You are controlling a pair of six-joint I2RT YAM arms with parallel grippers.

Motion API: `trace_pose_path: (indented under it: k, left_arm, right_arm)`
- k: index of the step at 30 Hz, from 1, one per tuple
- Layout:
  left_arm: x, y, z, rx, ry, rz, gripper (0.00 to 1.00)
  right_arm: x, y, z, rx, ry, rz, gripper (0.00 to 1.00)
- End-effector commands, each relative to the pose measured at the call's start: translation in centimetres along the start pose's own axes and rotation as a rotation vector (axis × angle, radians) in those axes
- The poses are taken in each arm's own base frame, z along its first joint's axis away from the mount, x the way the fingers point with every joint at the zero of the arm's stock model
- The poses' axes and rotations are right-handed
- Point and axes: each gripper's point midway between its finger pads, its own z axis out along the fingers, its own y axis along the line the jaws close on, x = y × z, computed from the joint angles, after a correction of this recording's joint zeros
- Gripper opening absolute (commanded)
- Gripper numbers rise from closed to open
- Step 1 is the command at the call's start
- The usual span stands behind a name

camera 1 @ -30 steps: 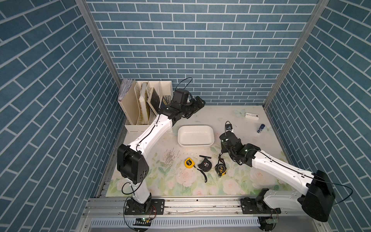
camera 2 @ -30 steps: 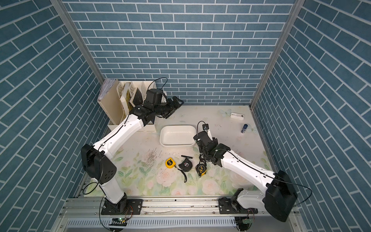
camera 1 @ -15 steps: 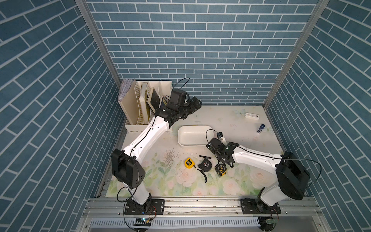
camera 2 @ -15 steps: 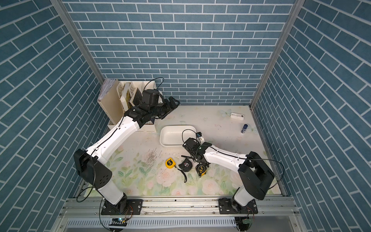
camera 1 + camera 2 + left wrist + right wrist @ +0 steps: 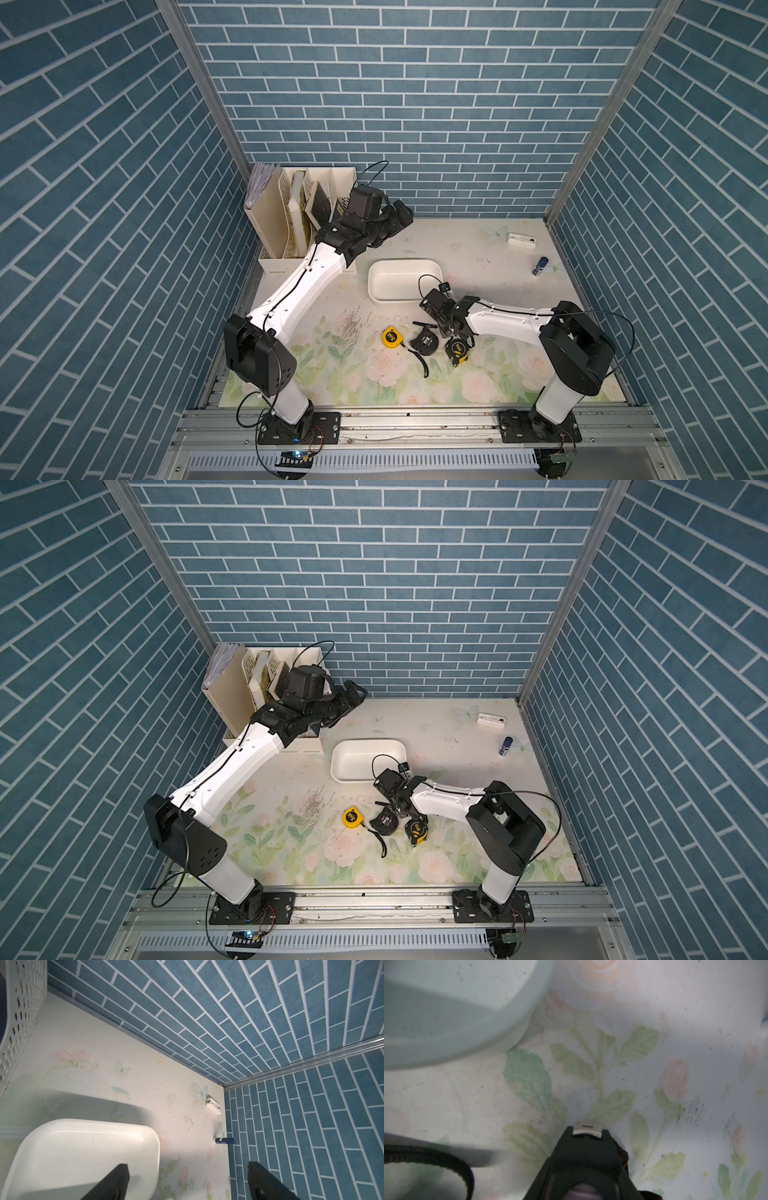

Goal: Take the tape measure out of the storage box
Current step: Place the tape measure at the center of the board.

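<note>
Off storage box (image 5: 395, 280) corner, right gripper (image 5: 448, 330) clamps black tape measure (image 5: 586, 1159); left gripper (image 5: 189, 1176) spread wide

White storage box (image 5: 397, 279); floral tabletop (image 5: 490, 374).

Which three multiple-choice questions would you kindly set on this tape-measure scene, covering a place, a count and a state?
1. The round yellow tape measure lies: A in the shallow white plastic storage box; B on the floral tabletop; C beneath that box.
2. Tape measures in view: A one; B two; C four.
3. The left claw is: A open; B shut on the box rim; C shut on a tape measure.
Answers: B, outside the empty box; C, yellow, two black tape measures, black-and-yellow tape measure; A, its fingers stand wide apart.
</note>
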Motion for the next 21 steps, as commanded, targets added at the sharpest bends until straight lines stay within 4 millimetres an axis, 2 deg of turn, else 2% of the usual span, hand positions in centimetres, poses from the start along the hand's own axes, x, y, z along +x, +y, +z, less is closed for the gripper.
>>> trace_pose_path:
  k: [1, 3, 8, 21]
  left_arm:
    - [-0.28, 0.54, -0.49, -0.021, -0.014, 0.014, 0.94]
    - [-0.28, 0.54, -0.49, -0.021, -0.014, 0.013, 0.94]
    - [-0.13, 0.66, -0.43, -0.021, -0.010, 0.009, 0.93]
    - [-0.03, 0.68, -0.49, -0.018, -0.008, 0.007, 0.93]
  right_arm:
    - [-0.25, 0.88, 0.02, -0.031, 0.002, -0.015, 0.00]
    - [-0.03, 1.07, 0.11, -0.041, 0.010, -0.020, 0.00]
    - [0.16, 1.08, 0.10, -0.045, 0.016, -0.029, 0.11]
    - [-0.04, 0.91, -0.17, -0.030, 0.008, -0.055, 0.47]
